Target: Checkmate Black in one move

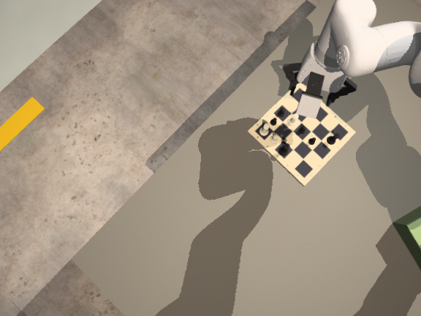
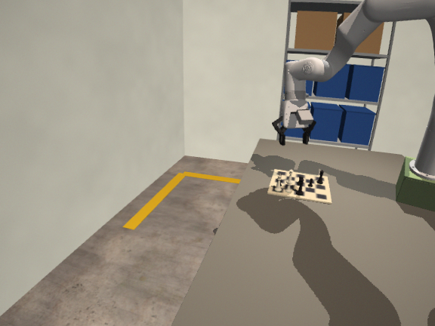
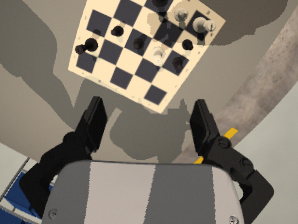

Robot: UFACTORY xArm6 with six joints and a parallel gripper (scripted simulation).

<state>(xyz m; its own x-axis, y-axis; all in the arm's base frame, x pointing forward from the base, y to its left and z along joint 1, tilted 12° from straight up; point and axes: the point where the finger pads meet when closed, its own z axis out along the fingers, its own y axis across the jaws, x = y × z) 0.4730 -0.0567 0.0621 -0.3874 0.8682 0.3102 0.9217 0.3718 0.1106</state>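
Observation:
A small cream-and-dark chessboard (image 1: 305, 181) (image 2: 302, 197) lies on the grey-brown table. Three white pieces (image 1: 265, 127) (image 2: 279, 184) (image 3: 200, 26) stand near its left corner. Several black pieces stand among and beyond them, including a tall black piece (image 1: 283, 148) (image 2: 300, 185) and another black piece (image 1: 331, 139) (image 2: 321, 176) (image 3: 89, 46) toward the opposite side. All pieces look upright. My gripper (image 1: 316, 85) (image 2: 294, 142) (image 3: 148, 108) is open and empty. It hangs high above the board's far edge, pointing down, well clear of the pieces.
The arm's green base block (image 1: 411, 234) (image 2: 411, 189) sits at the table's right. A metal shelf with blue bins (image 2: 340, 121) and brown boxes stands behind the table. The table's left edge drops to a concrete floor with yellow tape (image 2: 158, 200).

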